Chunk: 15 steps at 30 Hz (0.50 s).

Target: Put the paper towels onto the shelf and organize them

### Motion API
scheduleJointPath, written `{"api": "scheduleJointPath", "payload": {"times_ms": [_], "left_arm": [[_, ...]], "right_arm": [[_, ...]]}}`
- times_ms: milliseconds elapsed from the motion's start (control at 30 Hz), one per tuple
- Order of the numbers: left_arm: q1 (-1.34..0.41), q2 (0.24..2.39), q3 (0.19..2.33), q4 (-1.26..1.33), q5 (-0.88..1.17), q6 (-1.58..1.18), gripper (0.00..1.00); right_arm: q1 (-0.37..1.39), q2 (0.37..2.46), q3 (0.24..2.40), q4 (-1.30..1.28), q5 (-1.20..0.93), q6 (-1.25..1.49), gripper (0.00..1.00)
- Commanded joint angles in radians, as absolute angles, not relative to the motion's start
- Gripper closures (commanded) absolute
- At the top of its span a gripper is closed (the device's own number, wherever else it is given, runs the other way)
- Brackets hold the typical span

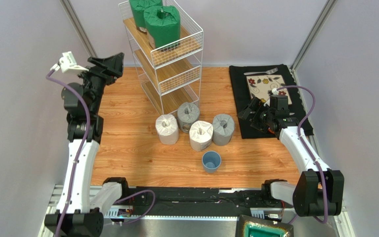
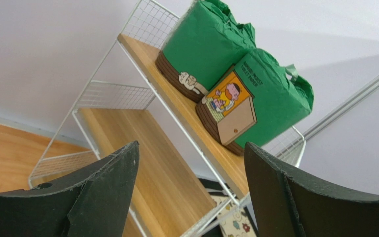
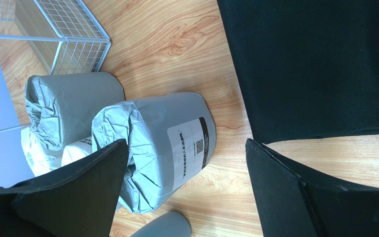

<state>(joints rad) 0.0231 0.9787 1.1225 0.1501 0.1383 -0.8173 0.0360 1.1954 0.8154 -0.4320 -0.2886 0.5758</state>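
Observation:
The white wire shelf (image 1: 176,79) stands at the back centre. Two green rolls (image 1: 162,24) sit on its top tier; they also show in the left wrist view (image 2: 211,44). Two grey rolls (image 1: 188,116) (image 1: 223,129) and two white rolls (image 1: 167,129) (image 1: 201,135) stand on the table before the shelf. My left gripper (image 1: 108,63) is open and empty, raised left of the shelf, apart from it. My right gripper (image 1: 255,112) is open and empty over the mat's left edge, just right of the nearer grey roll (image 3: 162,143); the other grey roll (image 3: 68,106) lies beyond it.
A small blue cup (image 1: 211,161) stands in front of the rolls. A black mat (image 1: 241,89) with a floral plate (image 1: 265,86) lies at the right. Grey walls close in the table on both sides. The middle and bottom shelf tiers hold nothing.

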Motion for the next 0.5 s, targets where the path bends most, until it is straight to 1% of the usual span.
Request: {"api": "scheduleJointPath", "payload": {"times_ms": [0,67,200,267,300,367,400,467], "left_arm": [[0.026,0.879,1.066,-0.032,0.124,-0.721,0.13],[0.028,0.838,1.03,-0.1,0.159,-0.726,0.12],[0.028,0.764,0.863,-0.159,0.239,-0.764,0.1],[0.014,0.726,0.806,-0.19,0.291,-0.778,0.09],[-0.029,0.715,0.766,-0.233,0.298,-0.776,0.1],[-0.095,0.681,0.726,-0.273,0.234,-0.759,0.1],[-0.168,0.666,0.678,-0.293,0.204,-0.756,0.09],[-0.23,0.628,0.632,-0.295,0.141,-0.768,0.09]], "right_arm": [[0.032,1.189,0.842,-0.407,-0.305,0.578,0.08],[0.032,1.186,0.838,-0.402,-0.307,0.583,0.08],[0.032,1.183,0.827,-0.394,-0.313,0.584,0.08],[0.032,1.186,0.825,-0.393,-0.314,0.584,0.08],[0.032,1.187,0.824,-0.39,-0.313,0.584,0.08],[0.034,1.192,0.822,-0.391,-0.311,0.583,0.08],[0.032,1.193,0.822,-0.39,-0.308,0.581,0.08],[0.034,1.2,0.818,-0.388,-0.305,0.583,0.08]]}}
